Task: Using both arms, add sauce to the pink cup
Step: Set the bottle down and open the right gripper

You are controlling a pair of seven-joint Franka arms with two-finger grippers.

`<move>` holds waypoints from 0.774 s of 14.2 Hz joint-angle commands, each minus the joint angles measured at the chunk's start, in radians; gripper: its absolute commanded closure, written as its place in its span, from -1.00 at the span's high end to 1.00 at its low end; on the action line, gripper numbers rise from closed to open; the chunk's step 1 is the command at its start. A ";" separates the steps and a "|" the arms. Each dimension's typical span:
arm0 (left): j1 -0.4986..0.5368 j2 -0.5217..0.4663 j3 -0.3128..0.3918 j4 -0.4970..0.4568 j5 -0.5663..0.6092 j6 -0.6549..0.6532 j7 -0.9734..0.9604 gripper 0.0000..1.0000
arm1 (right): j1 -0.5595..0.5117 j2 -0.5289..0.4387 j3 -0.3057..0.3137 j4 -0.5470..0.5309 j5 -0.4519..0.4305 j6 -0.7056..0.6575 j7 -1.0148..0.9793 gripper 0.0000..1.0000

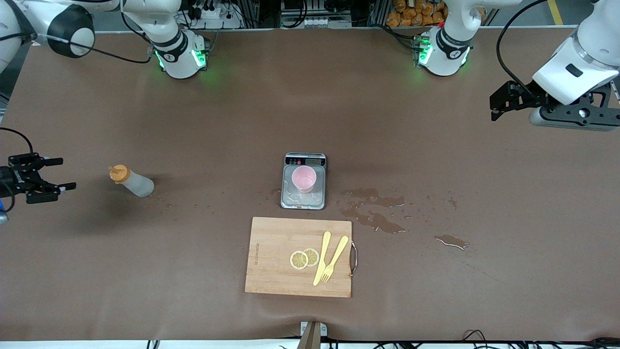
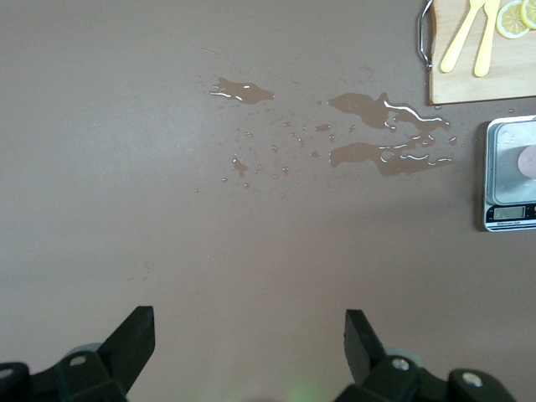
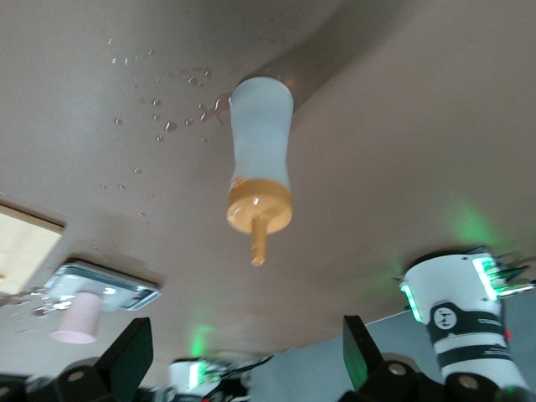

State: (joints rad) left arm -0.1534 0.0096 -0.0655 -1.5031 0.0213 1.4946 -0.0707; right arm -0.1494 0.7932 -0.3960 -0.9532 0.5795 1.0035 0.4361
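Note:
The sauce bottle (image 1: 131,181) with its orange cap stands on the table toward the right arm's end; the right wrist view shows the same bottle (image 3: 260,159) ahead of the fingers. My right gripper (image 1: 68,173) hangs open and empty beside it, a short gap away, and appears open in its own view too (image 3: 247,335). The pink cup (image 1: 304,179) sits on the steel scale (image 1: 303,199) at the table's middle, and shows in both wrist views (image 3: 77,318) (image 2: 528,159). My left gripper (image 1: 494,107) hovers open and empty over the left arm's end (image 2: 249,322).
A wooden cutting board (image 1: 271,261) with lemon slices (image 1: 304,258), a yellow fork (image 1: 334,259) and a knife lies nearer the front camera than the scale. Brown puddles (image 1: 373,213) (image 2: 385,109) and droplets are spread on the table between the scale and the left arm's end.

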 commanded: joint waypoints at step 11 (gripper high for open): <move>0.003 -0.016 -0.008 -0.003 0.008 -0.002 0.002 1.00 | 0.246 -0.276 -0.049 -0.041 -0.163 0.035 -0.142 1.00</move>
State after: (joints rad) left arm -0.1535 0.0090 -0.0657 -1.5025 0.0213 1.4946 -0.0708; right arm 0.0980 0.6055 -0.4476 -0.9496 0.4828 1.0218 0.3913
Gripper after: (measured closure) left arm 0.000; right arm 0.000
